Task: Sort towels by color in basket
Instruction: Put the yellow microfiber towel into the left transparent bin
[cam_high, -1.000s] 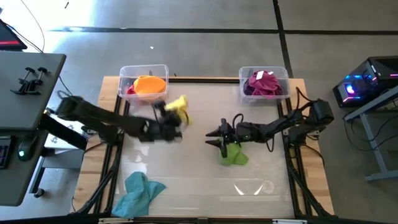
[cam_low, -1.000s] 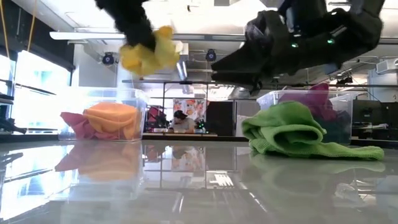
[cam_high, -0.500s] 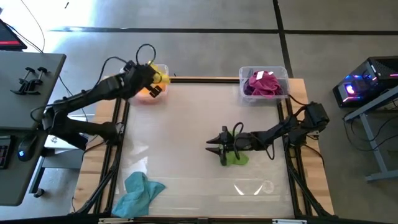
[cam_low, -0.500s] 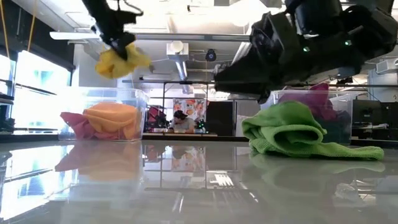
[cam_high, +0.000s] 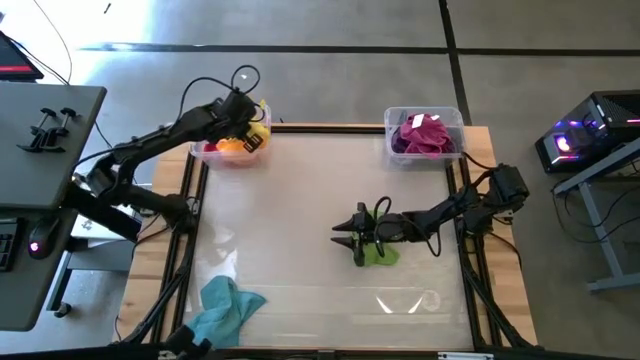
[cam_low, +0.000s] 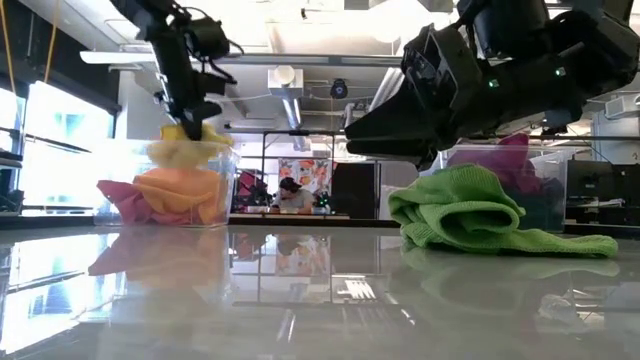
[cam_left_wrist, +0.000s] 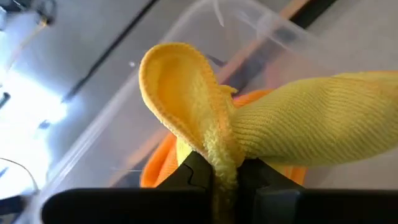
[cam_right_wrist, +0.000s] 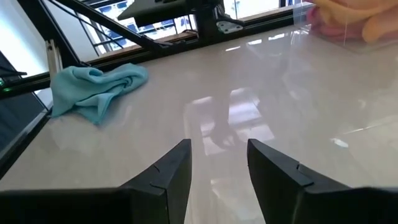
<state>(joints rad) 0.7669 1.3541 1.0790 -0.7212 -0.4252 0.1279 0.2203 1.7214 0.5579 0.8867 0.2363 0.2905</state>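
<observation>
Yellow towel (cam_left_wrist: 292, 134) pinched in the left claw (cam_high: 250, 128), fingers closed on a fold of it, held over the clear bin (cam_high: 199, 130) at the desk's (cam_high: 320, 200) eleven o'clock corner. Orange towel (cam_low: 180, 190) and a pink one (cam_low: 118, 195) already lay inside. To do the drop well, the claw needed to sit squarely above the bin's opening and low enough that the cloth would not catch on the rim, then open fully. Right claw (cam_high: 345, 233) hovered near centre with fingers parted, empty, just over the lime green towel (cam_high: 380, 254). Teal towel (cam_high: 222, 305) lay at seven o'clock, second bin (cam_high: 392, 130) at one o'clock.
</observation>
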